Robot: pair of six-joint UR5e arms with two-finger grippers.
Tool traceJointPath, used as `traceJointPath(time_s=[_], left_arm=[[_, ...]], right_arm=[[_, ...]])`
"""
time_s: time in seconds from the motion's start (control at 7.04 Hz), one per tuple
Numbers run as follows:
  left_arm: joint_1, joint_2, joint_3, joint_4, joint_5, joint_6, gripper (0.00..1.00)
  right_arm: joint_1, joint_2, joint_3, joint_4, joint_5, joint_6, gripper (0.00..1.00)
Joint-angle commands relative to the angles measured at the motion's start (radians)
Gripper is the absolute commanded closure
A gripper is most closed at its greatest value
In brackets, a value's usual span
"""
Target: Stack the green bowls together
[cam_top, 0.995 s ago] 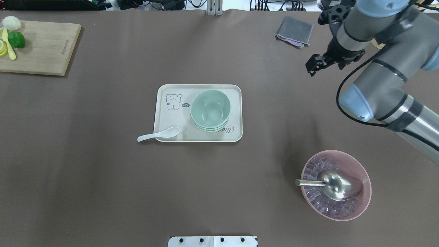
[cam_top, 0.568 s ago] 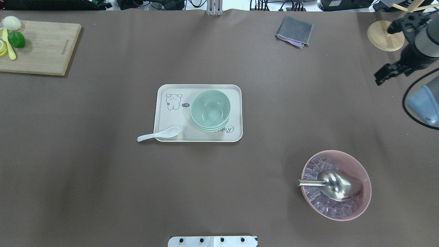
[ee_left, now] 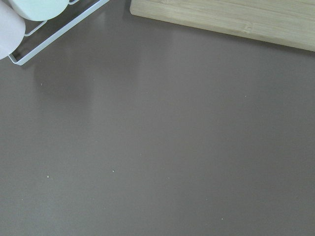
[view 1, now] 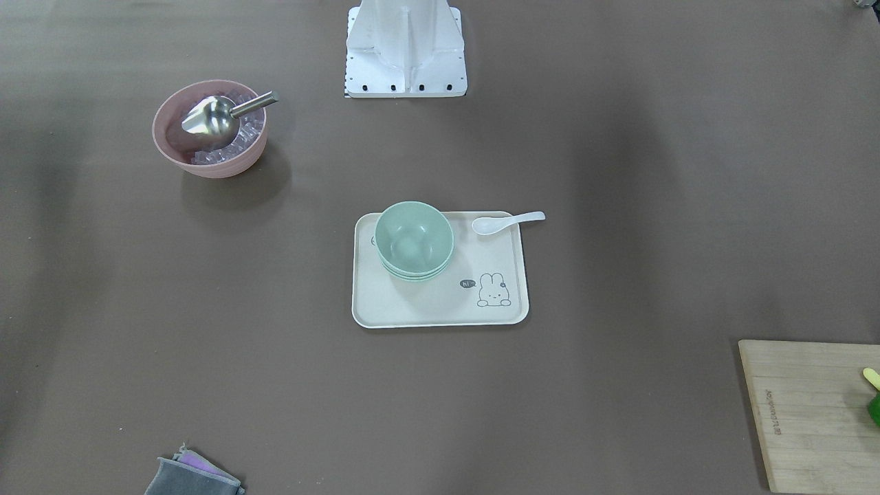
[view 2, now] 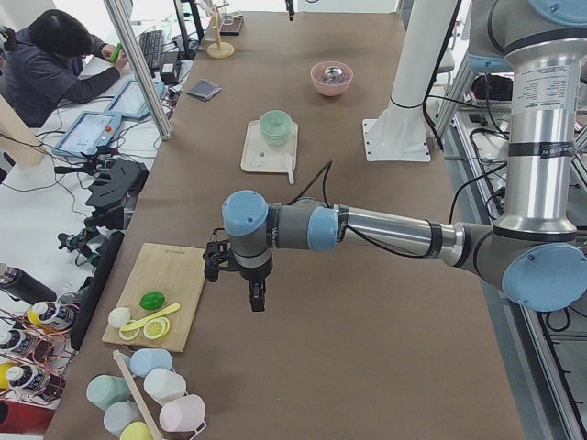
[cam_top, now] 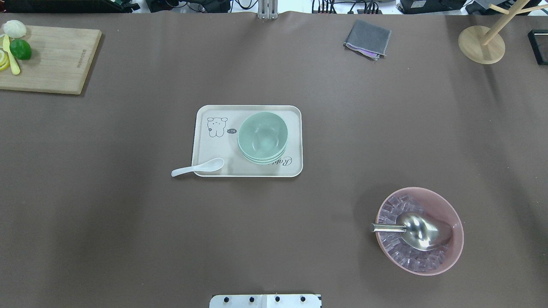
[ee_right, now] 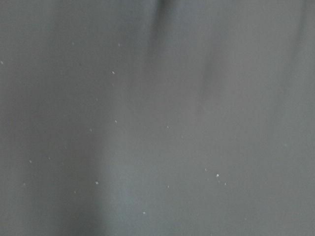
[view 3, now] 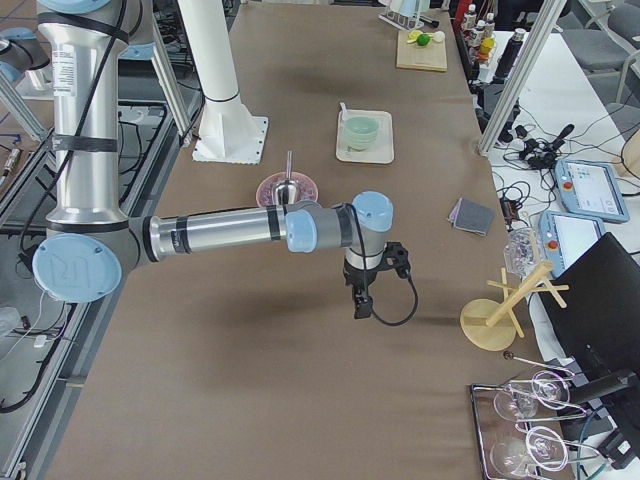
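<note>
Three green bowls [cam_top: 262,137] nested — on tray [cam_top: 214,147] | spoon [cam_top: 198,167] at rim

Overhead, front-facing — opposed; both share tray [cam_top: 214,147].

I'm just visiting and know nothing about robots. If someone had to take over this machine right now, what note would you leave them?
Left gripper: over bare table beside the cutting board, nothing seen in it; open or shut cannot be told.
Right gripper: over bare table at the opposite end, nothing seen in it; cannot be told either.
Green bowls: nested in one stack on the tray.
Done: the stacking looks complete.
Left: nothing apparent.
</note>
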Motion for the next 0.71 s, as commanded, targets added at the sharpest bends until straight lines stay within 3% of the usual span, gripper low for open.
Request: traceJointPath(time_s=[0.0,0.57], left_arm=[[-0.001,0.002,0.003,-0.015,0.004,0.005,0.01],[-0.001,0.001,-0.012,-0.040,0.013,0.007,0.01]], right_arm=[[0.065,-0.092,-0.004,0.000,0.059,-0.016,0.00],[0.099,-0.105,0.003,0.002,0.056,-0.016,0.00]])
